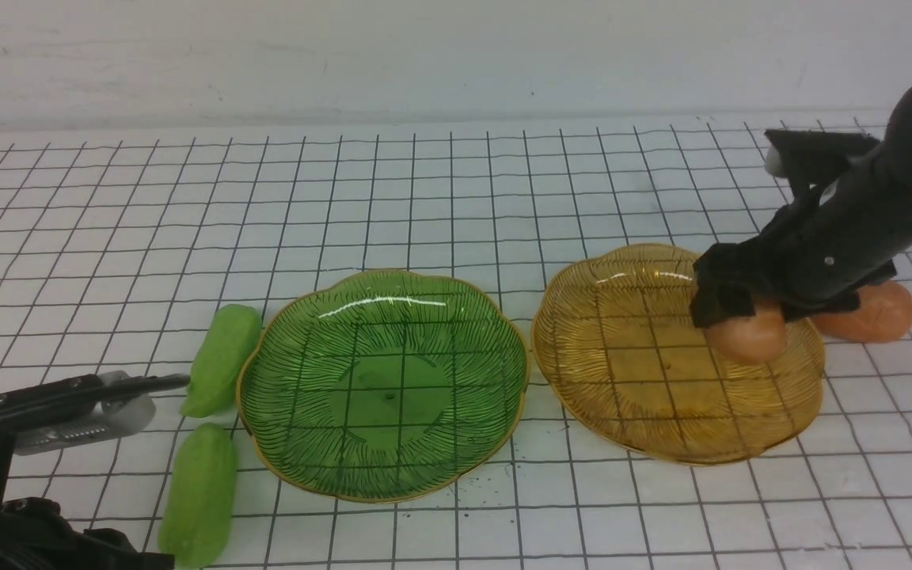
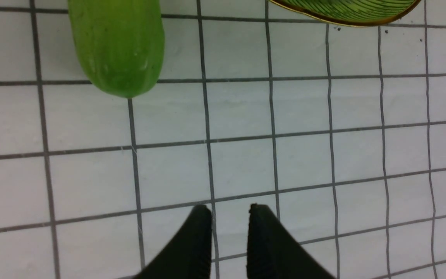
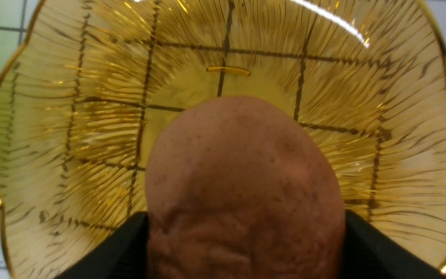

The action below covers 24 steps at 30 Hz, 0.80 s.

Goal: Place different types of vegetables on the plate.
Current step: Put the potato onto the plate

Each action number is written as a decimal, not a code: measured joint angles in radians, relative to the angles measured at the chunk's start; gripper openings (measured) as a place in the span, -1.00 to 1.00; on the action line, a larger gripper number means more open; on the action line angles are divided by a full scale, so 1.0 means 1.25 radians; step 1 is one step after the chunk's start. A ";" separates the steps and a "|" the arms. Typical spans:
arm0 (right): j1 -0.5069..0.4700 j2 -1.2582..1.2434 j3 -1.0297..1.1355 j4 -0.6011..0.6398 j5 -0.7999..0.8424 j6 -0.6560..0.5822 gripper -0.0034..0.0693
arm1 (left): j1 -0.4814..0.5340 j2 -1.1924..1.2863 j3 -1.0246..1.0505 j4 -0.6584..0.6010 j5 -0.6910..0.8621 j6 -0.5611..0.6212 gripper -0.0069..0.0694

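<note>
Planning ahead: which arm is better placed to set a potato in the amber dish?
Right: its fingers hold an orange-brown oval potato over the amber ribbed glass dish; left gripper is far off.

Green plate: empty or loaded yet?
Empty. Only the grid shows through the green plate; the far cucumber and near cucumber lie beside it.

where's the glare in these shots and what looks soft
Front view: white glare streaks on the far inner walls of the green dish and amber dish, the whole frame slightly soft. Right wrist view: the potato fills the foreground, another glare streak on the dish behind. Left wrist view: even light, grid lines clear, the cucumber cut off by the frame edge.
</note>
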 joint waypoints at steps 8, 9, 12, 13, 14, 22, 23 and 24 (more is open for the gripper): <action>0.000 0.009 -0.006 -0.037 -0.012 0.040 0.97 | 0.000 0.000 0.000 0.003 -0.003 0.000 -0.50; 0.000 0.009 -0.011 -0.046 -0.012 0.047 0.98 | 0.000 0.000 0.000 0.004 -0.003 0.000 -0.50; 0.000 0.009 -0.029 -0.091 -0.011 0.082 0.99 | 0.000 0.000 0.000 0.005 -0.003 0.000 -0.50; -0.001 0.009 -0.040 -0.107 -0.011 0.098 0.99 | 0.000 0.000 0.000 0.005 -0.004 0.000 -0.50; -0.002 0.009 -0.046 -0.119 -0.010 0.112 1.00 | 0.000 0.000 0.000 0.006 -0.004 0.000 -0.50; -0.100 0.011 -0.100 -0.192 0.013 0.388 0.91 | 0.000 0.000 0.000 0.006 -0.006 0.002 -0.50; -0.119 0.014 -0.101 -0.194 0.016 0.422 0.90 | 0.000 0.000 0.000 0.006 -0.007 0.003 -0.50; -0.140 0.020 -0.102 -0.196 0.026 0.485 0.89 | 0.000 0.000 0.000 0.006 -0.009 0.003 -0.50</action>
